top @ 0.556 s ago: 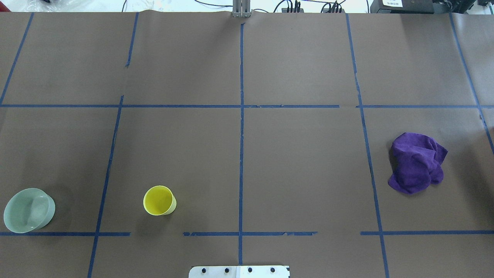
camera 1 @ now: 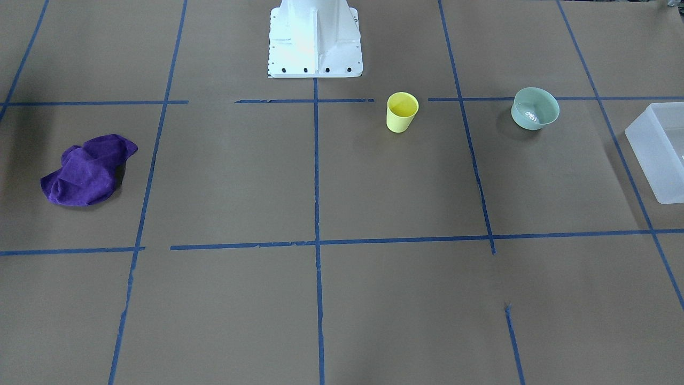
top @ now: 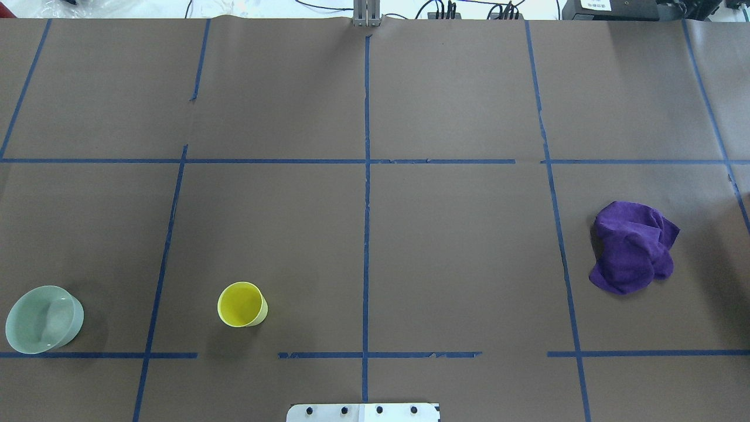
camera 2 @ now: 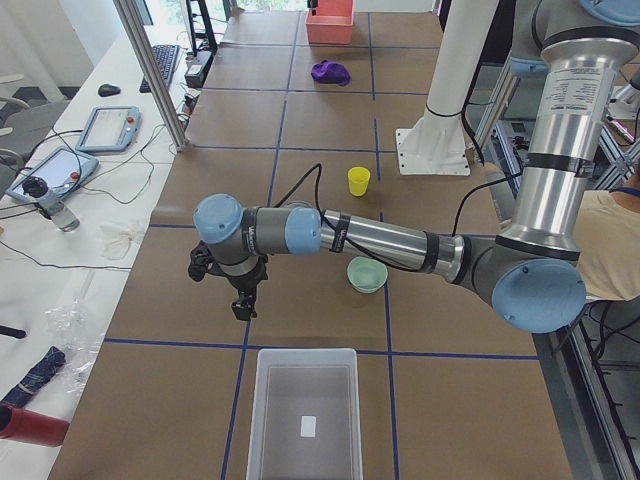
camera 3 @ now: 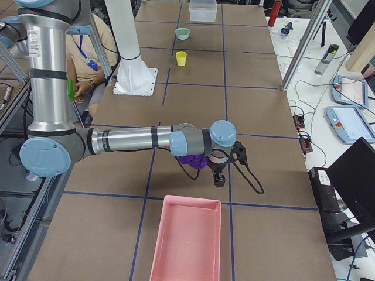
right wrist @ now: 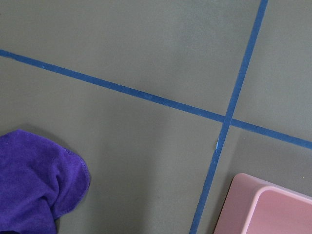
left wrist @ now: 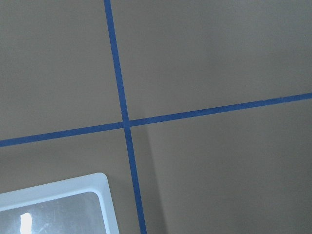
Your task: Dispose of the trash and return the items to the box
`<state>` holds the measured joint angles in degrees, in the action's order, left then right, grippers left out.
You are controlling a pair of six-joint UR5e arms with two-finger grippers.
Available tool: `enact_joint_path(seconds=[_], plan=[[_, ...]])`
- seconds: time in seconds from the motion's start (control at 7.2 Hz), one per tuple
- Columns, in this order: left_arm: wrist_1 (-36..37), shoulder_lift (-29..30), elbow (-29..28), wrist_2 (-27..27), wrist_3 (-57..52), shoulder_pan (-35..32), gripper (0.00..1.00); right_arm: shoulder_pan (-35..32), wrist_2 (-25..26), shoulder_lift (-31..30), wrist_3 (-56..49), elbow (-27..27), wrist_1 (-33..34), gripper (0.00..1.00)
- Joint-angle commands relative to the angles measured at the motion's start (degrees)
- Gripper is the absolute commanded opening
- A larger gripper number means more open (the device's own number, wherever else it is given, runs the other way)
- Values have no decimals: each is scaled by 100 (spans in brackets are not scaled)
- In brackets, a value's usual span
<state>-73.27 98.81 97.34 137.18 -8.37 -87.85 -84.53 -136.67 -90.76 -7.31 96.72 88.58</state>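
Observation:
The yellow cup (top: 242,305) stands upright on the brown table, also in the front view (camera 1: 402,111). The mint-green bowl (top: 44,319) sits further toward the table's left end (camera 1: 535,108). The frosted white box (camera 2: 303,415) stands empty at that end; its corner shows in the left wrist view (left wrist: 58,207). My left gripper (camera 2: 241,305) hangs above the table between bowl and box. My right gripper (camera 3: 219,178) hangs by a crumpled purple cloth (top: 633,246). Both grippers show only in side views; I cannot tell whether they are open or shut.
A pink bin (camera 3: 187,240) stands at the table's right end, its corner in the right wrist view (right wrist: 268,204). The white robot base (camera 1: 314,40) stands at the near middle edge. An operator sits beside the robot. Tablets and cables lie on a side bench.

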Motion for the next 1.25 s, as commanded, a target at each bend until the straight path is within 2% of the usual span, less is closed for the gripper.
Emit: enact_joint_path(seconds=[0.0,0.69,0.97,1.11], plan=[[138,-11,243,-50,-24,92,100,7,-35,-3,1,13,-8,100],[-90,-46,83,-42,-7,101,100,16,-53,-21,1,31,-16,100],[-135,-46,5,-24,19,312,100,42,-53,-21,10,13,-8,100],[-475,-46,22,2,45,434,100,42,-62,-21,19,22,-8,100]])
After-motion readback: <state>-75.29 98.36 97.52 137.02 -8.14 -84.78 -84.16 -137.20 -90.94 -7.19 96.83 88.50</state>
